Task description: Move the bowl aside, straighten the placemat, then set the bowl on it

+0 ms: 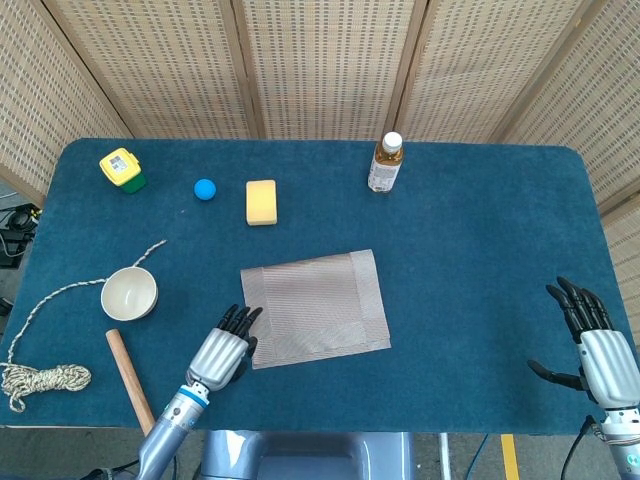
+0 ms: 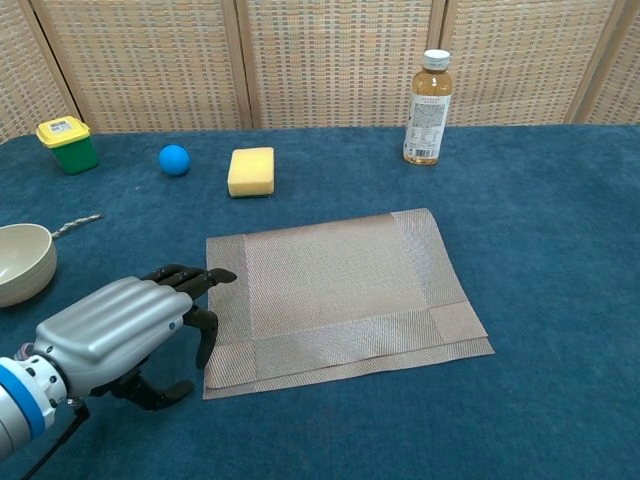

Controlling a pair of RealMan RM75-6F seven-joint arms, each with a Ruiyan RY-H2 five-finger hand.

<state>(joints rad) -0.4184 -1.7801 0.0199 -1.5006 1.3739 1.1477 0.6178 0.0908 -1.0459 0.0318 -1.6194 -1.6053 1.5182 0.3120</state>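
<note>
Two hands in view, neither holding anything. Far left, a coil of rope (image 1: pixel 42 378) lies at the table edge, its loose end trailing up past the bowl (image 1: pixel 129 294). A wooden stick (image 1: pixel 128 366) lies just below the bowl, apart from it. The bowl sits upright on the blue table (image 1: pixel 480 250), well left of the placemat (image 1: pixel 314 307), off it. A yellow-lidded green box (image 1: pixel 121 169) is at the back left, then a blue ball (image 1: pixel 205 189) and a yellow sponge (image 1: pixel 261 201). My left hand (image 1: pixel 222 352) is at the placemat's near left corner, palm down, fingers (image 2: pixel 196 277) spread apart and slightly curled, tips over or on the mat's left edge; cannot tell if they touch. The placemat lies flat near table centre, turned slightly askew to the table edges; in the chest view its near edge shows a second layer underneath. A bottle (image 1: pixel 385 163) stands upright at the back, right of centre. My right hand (image 1: pixel 600 357) is far right at the near edge, fingers spread apart, empty, well away from everything.
</note>
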